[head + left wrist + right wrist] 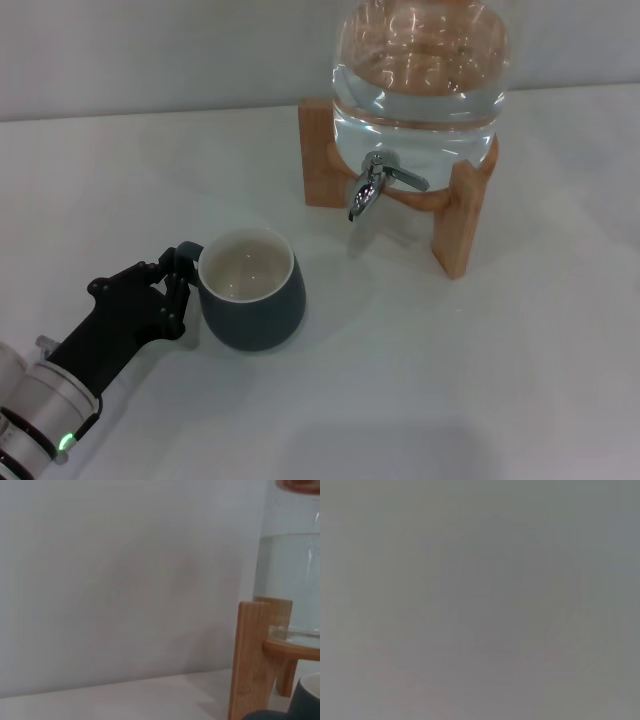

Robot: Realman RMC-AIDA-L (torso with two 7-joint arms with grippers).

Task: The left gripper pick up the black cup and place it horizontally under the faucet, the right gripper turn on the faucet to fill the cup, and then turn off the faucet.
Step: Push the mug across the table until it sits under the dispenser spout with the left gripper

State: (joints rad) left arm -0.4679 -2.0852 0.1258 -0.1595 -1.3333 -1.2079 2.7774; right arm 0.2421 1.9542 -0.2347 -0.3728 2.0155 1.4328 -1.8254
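Desk point(480, 400): plain white surface, matte, carrying all items seen in the head view; soft shadows fall beside the mug and the stand.
Room: a pale blank wall point(125, 580) rises directly behind the desk; no other furnishing is visible.
Water jar point(420, 80): clear glass, holding water, seated in a wooden stand point(455, 215) at the far side of the desk.
Faucet point(378, 183): chrome, mounted low on the front of the jar, spout turned down, flat lever pointing away to the side. Nothing stands directly beneath the spout.
Black cup point(252, 290): upright on the desk, nearer the robot than the faucet and off to its left; cream inside, appears empty; loop handle faces the left arm.
Left pincer point(172, 285): at the cup's handle, fingers set close on either side of the loop and apparently gripping it; the cup's base rests on the desk.
Left wrist view: shows the stand's leg, the jar's lower edge and a sliver of the cup's rim.
Right pincer: not visible in any view; the right wrist view is a uniform grey field with nothing identifiable.
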